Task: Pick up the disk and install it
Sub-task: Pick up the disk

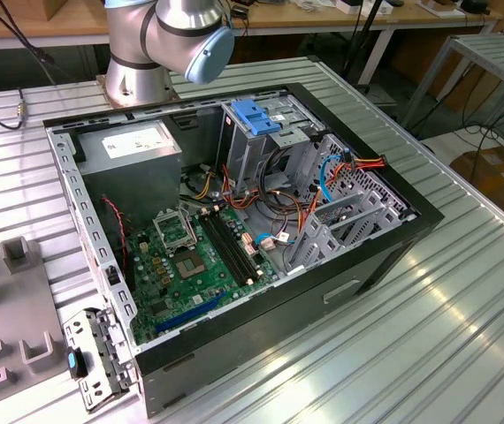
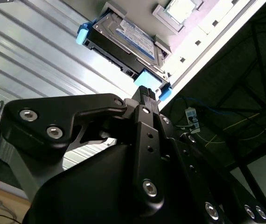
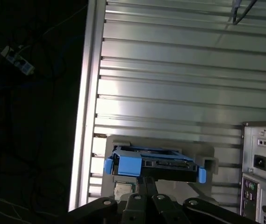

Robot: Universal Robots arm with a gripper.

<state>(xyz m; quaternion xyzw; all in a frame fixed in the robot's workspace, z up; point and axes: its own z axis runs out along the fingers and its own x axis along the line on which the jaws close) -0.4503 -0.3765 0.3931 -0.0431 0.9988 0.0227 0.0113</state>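
in both wrist views the disk (image 2: 128, 35) (image 3: 165, 164) lies flat in a grey holder (image 2: 163, 45) (image 3: 207, 163) that sits on the ribbed metal table (image 2: 30, 56) (image 3: 179, 93), near one edge of the table. its labelled face is turned up, and blue rails (image 2: 149, 80) (image 3: 127, 164) run along its short ends. the gripper (image 2: 143, 95) (image 3: 146, 184) reaches toward the near side of the disk, with its black tip just beside one blue rail. i cannot tell whether it touches the rail, and the jaws are shut. in the first wrist view the back panel of the computer case (image 3: 263, 158) stands on the table near the holder but apart from it.

in the exterior view the computer case (image 1: 261, 340) lies open in the middle of the table (image 1: 464, 336), and the arm (image 1: 172, 35) rises from its base at the far side. inside the case a green motherboard (image 1: 190, 256) covers the floor toward the near side. a grey power supply (image 1: 133, 146) sits in the far corner on the exterior view's left. a metal drive cage (image 1: 261, 150) with a blue latch (image 1: 250, 115) on top stands at the far side, with orange, red and blue cables bunched to its right. a grey fixture (image 1: 13, 309) with upright blocks rests on the table at the exterior view's left, beside the case.
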